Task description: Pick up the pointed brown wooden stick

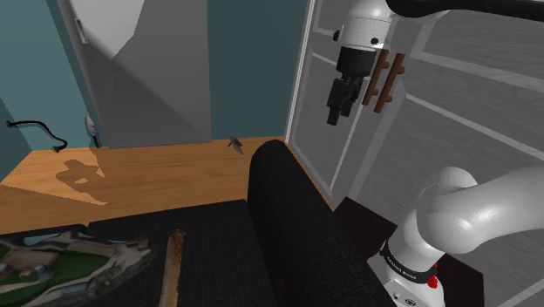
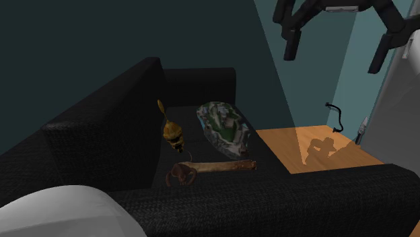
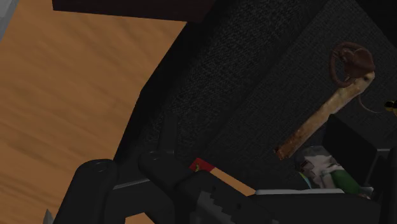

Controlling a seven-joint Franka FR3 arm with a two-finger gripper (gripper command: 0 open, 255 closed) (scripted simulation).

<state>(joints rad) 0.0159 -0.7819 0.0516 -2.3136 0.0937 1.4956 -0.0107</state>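
Note:
The brown stick lies flat on the seat of a black sofa, with a dark curled piece at one end. It lies near the shoulder view's lower edge, and the stick sits far below the hand in the wrist view. My gripper hangs high above the floor beside the sofa, well away from the stick. Its fingers stand wide apart with nothing between them. From the shoulder camera the gripper points down in front of a pale door.
A green and white object and a yellow-brown object lie on the seat near the stick. The sofa's armrest rises between seat and stand. Beyond it lies wooden floor; brown handles stick out of the door.

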